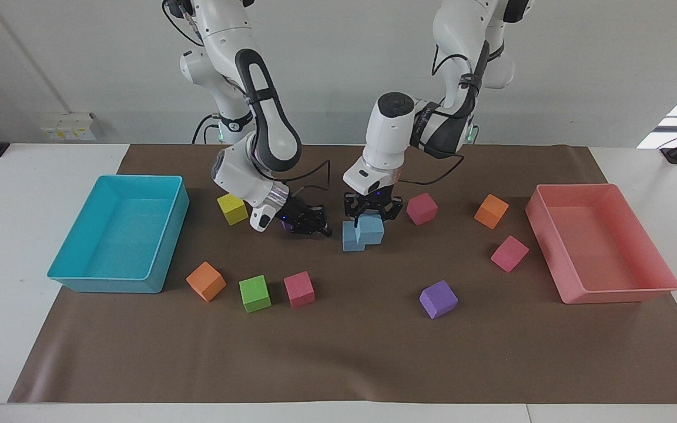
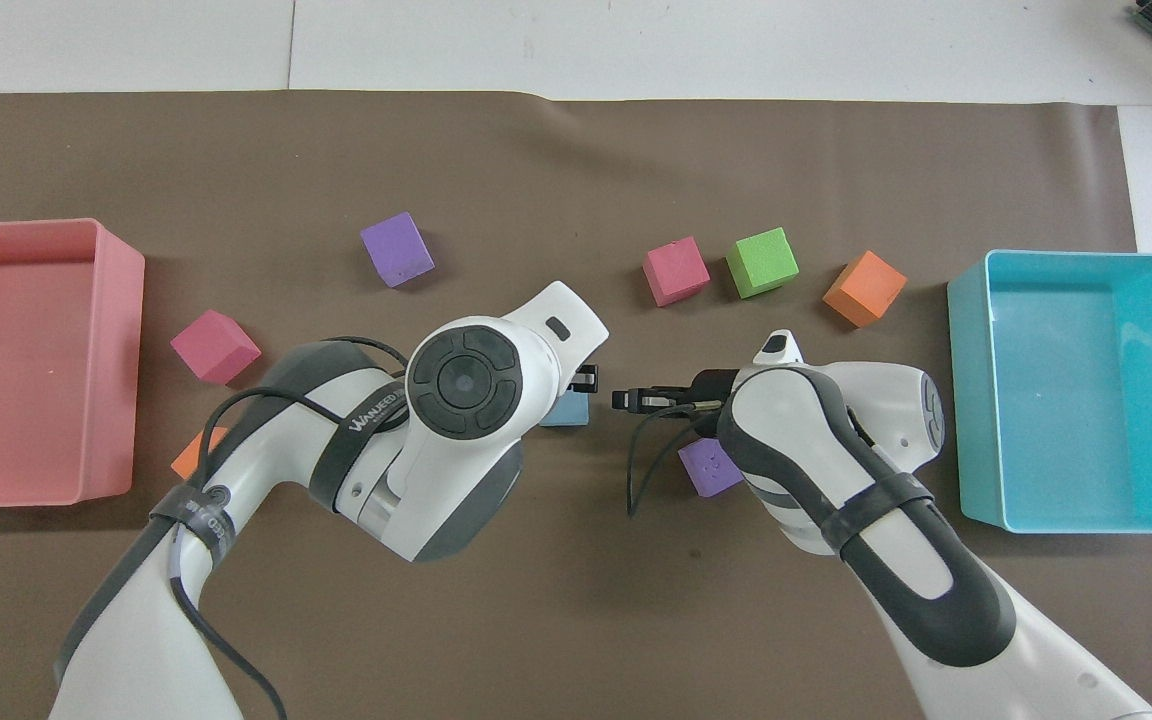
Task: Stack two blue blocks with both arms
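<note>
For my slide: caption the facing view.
Left hand carries one blue block over the other; right hand waits alongside.

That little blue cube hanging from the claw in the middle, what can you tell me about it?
The held blue block is a small light-blue cube that looks like matte foam, with plain faces and no marks that show. The left claw is shut on its top. It hangs level, overlapping the other blue block lying on the brown mat, and looks offset, not squarely on it. Whether the two touch cannot be told.

Two white jointed arms (image 1: 256, 88) with grey-black joints, loose black cables, lettered black straps and black claws.
</note>
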Tool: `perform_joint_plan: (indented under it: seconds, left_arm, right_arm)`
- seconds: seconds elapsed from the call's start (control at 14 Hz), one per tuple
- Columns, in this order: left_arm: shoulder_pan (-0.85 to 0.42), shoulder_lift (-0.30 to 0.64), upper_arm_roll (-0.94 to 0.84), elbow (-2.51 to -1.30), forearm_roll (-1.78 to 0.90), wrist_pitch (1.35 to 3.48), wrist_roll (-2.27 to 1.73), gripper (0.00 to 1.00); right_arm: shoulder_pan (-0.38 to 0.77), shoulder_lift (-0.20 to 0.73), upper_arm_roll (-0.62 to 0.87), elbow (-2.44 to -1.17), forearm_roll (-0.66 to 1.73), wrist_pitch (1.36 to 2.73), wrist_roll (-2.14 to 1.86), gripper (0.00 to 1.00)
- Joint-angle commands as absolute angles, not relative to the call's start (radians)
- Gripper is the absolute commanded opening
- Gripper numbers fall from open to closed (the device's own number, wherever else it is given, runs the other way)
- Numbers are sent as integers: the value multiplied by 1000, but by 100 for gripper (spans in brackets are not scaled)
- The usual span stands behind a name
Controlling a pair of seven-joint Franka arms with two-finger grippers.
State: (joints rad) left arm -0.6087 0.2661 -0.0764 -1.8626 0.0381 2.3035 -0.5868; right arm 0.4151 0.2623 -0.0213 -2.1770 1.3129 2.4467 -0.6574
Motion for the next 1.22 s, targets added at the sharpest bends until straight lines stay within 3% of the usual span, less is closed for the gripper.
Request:
perform_joint_plan:
  seconds: [0.0, 1.15]
  left_arm:
    - [-640, 305, -60, -1829, 72, 2301, -630, 20]
    - [-686, 301, -60, -1845, 103, 2279, -637, 23]
  right_arm:
    - [414, 262, -17, -2186, 1347, 2468, -707, 0]
    - [414, 262, -17, -2186, 1347, 2470, -707, 0]
